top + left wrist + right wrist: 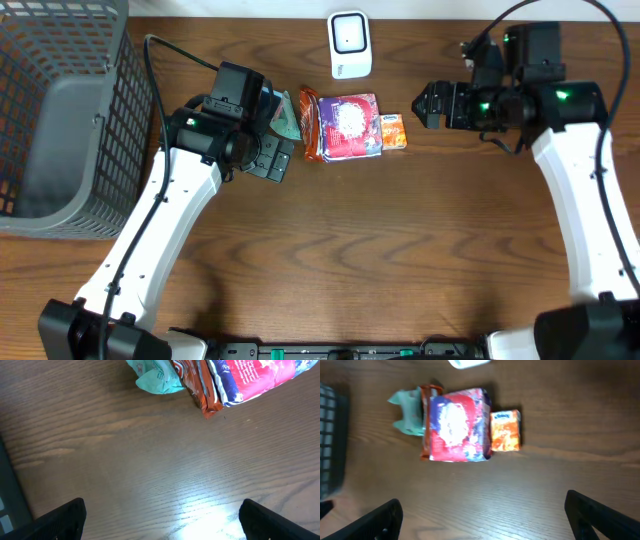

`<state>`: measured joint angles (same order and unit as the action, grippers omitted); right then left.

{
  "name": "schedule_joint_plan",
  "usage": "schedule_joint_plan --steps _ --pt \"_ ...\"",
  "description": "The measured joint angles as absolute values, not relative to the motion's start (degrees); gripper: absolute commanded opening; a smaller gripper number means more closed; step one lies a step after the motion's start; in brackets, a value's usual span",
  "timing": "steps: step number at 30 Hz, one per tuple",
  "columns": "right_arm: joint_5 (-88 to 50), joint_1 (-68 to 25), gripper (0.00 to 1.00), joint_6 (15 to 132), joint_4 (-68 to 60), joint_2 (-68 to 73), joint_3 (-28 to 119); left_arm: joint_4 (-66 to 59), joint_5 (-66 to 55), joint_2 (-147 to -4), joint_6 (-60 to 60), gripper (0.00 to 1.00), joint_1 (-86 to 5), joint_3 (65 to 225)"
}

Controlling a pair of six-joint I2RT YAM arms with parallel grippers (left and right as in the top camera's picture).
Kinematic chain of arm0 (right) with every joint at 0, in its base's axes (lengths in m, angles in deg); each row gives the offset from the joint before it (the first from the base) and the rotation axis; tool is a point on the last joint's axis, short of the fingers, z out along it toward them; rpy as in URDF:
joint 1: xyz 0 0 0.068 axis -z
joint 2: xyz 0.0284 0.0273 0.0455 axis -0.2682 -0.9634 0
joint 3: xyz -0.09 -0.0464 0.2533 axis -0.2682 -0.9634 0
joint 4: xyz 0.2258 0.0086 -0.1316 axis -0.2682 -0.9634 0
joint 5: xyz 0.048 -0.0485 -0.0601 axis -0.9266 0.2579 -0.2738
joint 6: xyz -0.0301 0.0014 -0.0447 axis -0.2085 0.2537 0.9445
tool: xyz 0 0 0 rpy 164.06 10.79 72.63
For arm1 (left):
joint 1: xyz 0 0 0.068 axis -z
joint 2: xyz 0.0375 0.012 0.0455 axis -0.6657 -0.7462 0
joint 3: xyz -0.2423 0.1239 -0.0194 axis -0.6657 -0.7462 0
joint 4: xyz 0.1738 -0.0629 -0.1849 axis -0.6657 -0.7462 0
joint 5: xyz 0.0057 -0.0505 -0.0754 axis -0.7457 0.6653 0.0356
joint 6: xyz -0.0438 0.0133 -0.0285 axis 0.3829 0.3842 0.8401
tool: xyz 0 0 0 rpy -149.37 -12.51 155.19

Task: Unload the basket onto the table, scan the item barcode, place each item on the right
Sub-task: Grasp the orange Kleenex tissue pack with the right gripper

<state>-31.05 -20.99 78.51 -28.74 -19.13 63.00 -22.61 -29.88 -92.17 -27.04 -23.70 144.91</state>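
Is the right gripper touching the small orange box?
Apart. The overhead view shows bare table between the open right gripper and the orange box.

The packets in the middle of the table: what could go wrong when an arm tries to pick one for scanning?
1. The teal packet, brown packet and purple bag lie pressed together, so the open left fingers may pinch or drag a neighbour too.
2. The orange box sits right against the bag; lifting the bag could knock it.
3. No barcode shows on the upper faces, so the scanner may read nothing until the item is turned.
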Motion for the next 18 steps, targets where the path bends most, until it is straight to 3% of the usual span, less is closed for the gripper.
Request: schedule_joint_plan --steps 18 --pt "-29.3 -21.1 0.99 78.5 -15.0 -31.2 63.4 -22.6 -29.9 -92.2 -27.0 0.98 -23.7 144.9"
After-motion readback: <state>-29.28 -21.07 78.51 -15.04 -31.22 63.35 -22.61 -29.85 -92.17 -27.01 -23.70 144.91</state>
